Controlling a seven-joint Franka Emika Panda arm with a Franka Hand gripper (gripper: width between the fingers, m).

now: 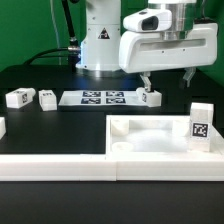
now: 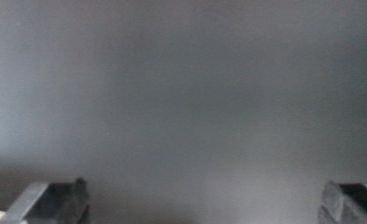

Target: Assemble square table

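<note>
Claw spread wide above the table

Its fingers stand far apart and hold nothing; the wrist view shows only dark surface between them. The white tabletop lies rim up just behind the long white rail, with an upright leg at its corner on the exterior view's right. A second leg sits just beside the marker board, under the claw. A third leg and a fourth leg lie on the exterior view's left
</note>
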